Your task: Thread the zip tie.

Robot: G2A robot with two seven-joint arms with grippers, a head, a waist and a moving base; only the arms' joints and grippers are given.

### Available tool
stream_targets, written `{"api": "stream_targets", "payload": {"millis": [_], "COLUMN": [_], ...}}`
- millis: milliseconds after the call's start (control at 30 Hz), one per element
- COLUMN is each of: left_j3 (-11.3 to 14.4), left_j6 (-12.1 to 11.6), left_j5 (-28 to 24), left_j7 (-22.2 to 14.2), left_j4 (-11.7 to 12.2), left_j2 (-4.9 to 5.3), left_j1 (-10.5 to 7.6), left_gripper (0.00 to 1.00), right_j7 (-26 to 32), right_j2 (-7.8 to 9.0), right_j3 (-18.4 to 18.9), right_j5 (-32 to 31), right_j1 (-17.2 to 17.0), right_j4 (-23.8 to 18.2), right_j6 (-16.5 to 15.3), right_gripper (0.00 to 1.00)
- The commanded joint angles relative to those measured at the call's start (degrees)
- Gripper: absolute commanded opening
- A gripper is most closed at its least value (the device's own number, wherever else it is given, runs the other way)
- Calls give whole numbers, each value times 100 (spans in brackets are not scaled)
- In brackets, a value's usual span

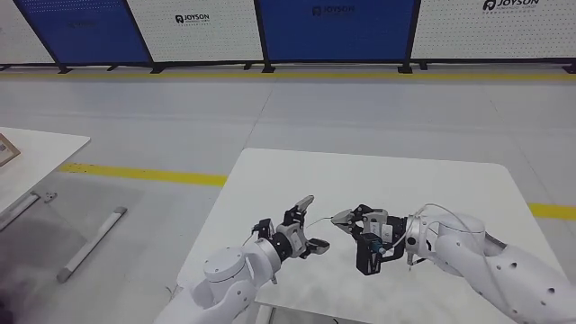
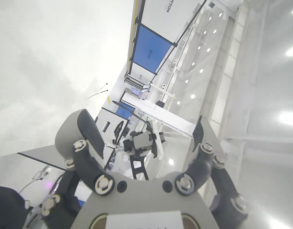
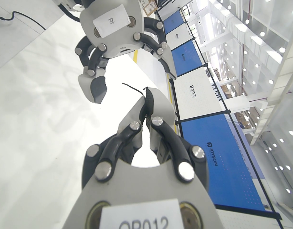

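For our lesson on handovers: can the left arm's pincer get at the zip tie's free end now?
Probably yes. The left pincer is open and faces the zip tie, whose free end sticks out of the shut right pincer, nothing between.

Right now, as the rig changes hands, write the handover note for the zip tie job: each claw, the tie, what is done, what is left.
Left claw: open, empty, held above the table.
Right claw: shut on the zip tie; a thin black end sticks out past its tips, towards the open left one.
Done: tie is gripped and raised off the table.
Left: no closed loop seen, so threading is probably all still to do. The tie's head cannot be made out.
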Motion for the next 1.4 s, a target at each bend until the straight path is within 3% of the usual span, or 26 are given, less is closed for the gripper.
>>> {"api": "stream_targets", "payload": {"millis": [0, 200, 467, 700, 933, 1067, 1200, 1367], "left_j3": [1, 1, 36, 53, -43, -117, -164, -132], "left_j6": [0, 0, -424, -446, -483, -420, -337, -225], "left_j5": [-51, -51, -199, -153, -105, -98, -159, -139], "left_j7": [31, 31, 359, 287, 68, -8, -12, 33], "left_j4": [0, 0, 82, 89, 1, -71, -85, -62], "left_j2": [-1, -1, -79, -83, -84, -78, -84, -99], "left_j1": [-11, -11, -74, -68, 78, 171, 205, 178], "left_gripper": [100, 100, 100, 100, 100, 49, 33, 30], "right_j7": [0, 0, 0, 0, 0, 0, 0, 0], "right_j2": [0, 0, 0, 0, 0, 0, 0, 0], "right_j3": [0, 0, 0, 0, 0, 0, 0, 0], "right_j5": [0, 0, 0, 0, 0, 0, 0, 0], "right_j1": [0, 0, 0, 0, 0, 0, 0, 0], "right_j4": [0, 0, 0, 0, 0, 0, 0, 0], "right_j6": [0, 0, 0, 0, 0, 0, 0, 0], "right_gripper": [0, 0, 0, 0, 0, 0, 0, 0]}}
